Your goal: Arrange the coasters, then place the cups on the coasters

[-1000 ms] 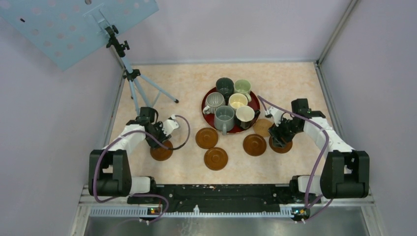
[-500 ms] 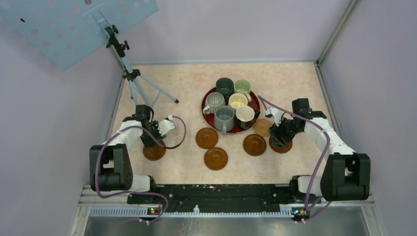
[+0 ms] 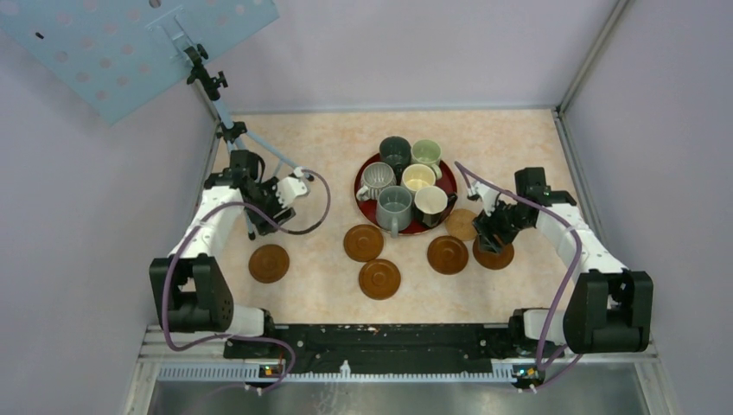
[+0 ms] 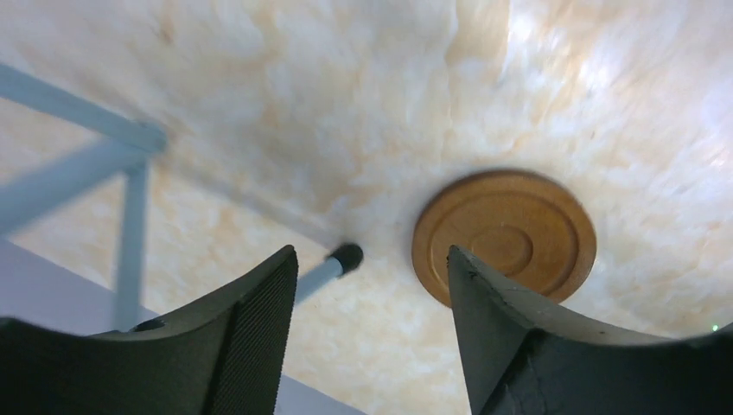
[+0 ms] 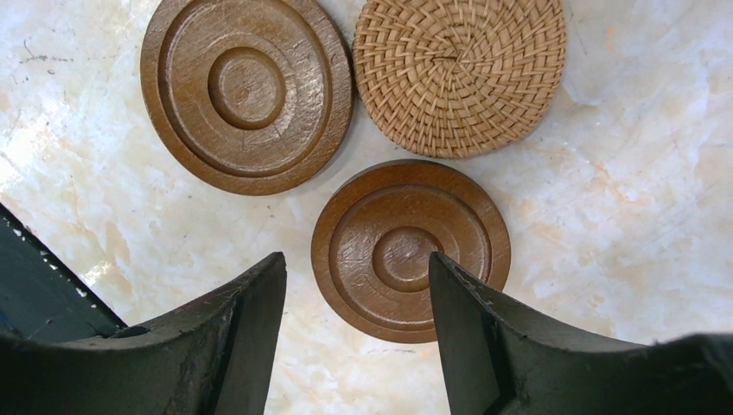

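Several brown coasters lie on the table: one at the left [image 3: 269, 263], two in the middle [image 3: 363, 243] [image 3: 379, 278], two at the right [image 3: 448, 254] [image 3: 496, 256]. A woven coaster [image 3: 462, 223] lies beside the tray. The cups stand together on the dark-red tray [image 3: 418, 231], among them a grey one [image 3: 395, 207] and a charcoal one [image 3: 395, 151]. My left gripper [image 3: 262, 210] [image 4: 372, 259] is open and empty, raised behind the left coaster [image 4: 504, 235]. My right gripper [image 3: 489, 229] [image 5: 356, 259] hangs open over a coaster [image 5: 411, 249], holding nothing.
A tripod [image 3: 232, 131] with a blue perforated board stands at the back left; one leg's foot [image 4: 346, 255] lies right below my left fingers. Enclosure walls line both sides. In the right wrist view another coaster [image 5: 247, 91] and the woven one [image 5: 460, 73] lie ahead.
My left gripper opened, let go of the left coaster on the table, then lifted and drew back toward the tripod. The right arm barely moved.
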Controlling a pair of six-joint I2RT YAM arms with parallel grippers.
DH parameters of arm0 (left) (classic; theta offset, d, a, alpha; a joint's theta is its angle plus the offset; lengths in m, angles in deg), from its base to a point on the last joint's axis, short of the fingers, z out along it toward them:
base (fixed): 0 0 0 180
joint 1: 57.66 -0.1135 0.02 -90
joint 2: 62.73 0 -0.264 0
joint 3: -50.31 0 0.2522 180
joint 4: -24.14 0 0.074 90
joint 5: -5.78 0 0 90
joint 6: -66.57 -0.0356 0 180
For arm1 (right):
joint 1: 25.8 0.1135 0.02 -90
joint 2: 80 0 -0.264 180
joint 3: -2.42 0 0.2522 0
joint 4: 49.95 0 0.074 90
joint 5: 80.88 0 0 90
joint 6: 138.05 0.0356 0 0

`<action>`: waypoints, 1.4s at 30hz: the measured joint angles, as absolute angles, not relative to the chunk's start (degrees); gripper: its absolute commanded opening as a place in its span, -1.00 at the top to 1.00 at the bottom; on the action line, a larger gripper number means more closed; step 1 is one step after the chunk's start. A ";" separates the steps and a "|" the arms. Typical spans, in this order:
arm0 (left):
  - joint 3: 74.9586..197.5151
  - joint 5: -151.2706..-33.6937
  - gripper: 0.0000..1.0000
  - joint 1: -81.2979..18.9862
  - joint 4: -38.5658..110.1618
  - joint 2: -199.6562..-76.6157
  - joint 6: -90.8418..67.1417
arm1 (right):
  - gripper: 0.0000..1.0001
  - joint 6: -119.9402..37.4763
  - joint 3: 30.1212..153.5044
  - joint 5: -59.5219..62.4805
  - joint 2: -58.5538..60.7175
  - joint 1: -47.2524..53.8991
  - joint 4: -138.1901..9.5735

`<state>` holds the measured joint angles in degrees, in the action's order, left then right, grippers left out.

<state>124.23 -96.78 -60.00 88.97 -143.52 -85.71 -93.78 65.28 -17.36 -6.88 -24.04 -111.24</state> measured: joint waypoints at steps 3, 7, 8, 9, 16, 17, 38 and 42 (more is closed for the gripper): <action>127.66 -99.88 -0.47 -56.27 89.65 -143.46 -83.20 | -0.23 -93.35 65.43 -17.80 -6.88 -24.04 -110.89; 127.49 -103.23 -0.51 -48.42 89.06 -143.46 -77.78 | -0.23 -92.65 65.46 -18.06 -6.88 -24.04 -109.97; 127.29 -104.01 -0.53 -46.30 88.07 -143.46 -75.79 | -0.23 -92.43 65.46 -18.10 -6.88 -24.04 -109.78; 127.05 -104.76 -0.54 -43.98 86.63 -143.48 -73.49 | -0.23 -92.21 65.48 -18.17 -6.88 -24.04 -109.62; 126.04 -107.01 -0.58 -33.32 75.77 -146.82 -59.46 | -0.23 -91.05 66.42 -18.21 -6.88 -24.04 -108.92; 125.76 -106.85 -0.58 -32.40 74.22 -147.94 -58.13 | -0.23 -90.94 66.50 -18.21 -6.94 -24.04 -108.75; 118.15 -98.05 -0.15 -28.90 61.43 -156.38 -47.64 | -0.23 -90.44 66.33 -19.39 -12.87 -24.04 -108.49; 115.18 -97.76 -0.10 -29.78 62.72 -153.10 -49.91 | -0.23 -90.44 65.54 -19.24 -13.43 -24.04 -108.55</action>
<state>115.18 -97.76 -29.78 62.72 -153.10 -49.91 -90.44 65.54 -19.24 -13.43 -24.04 -108.55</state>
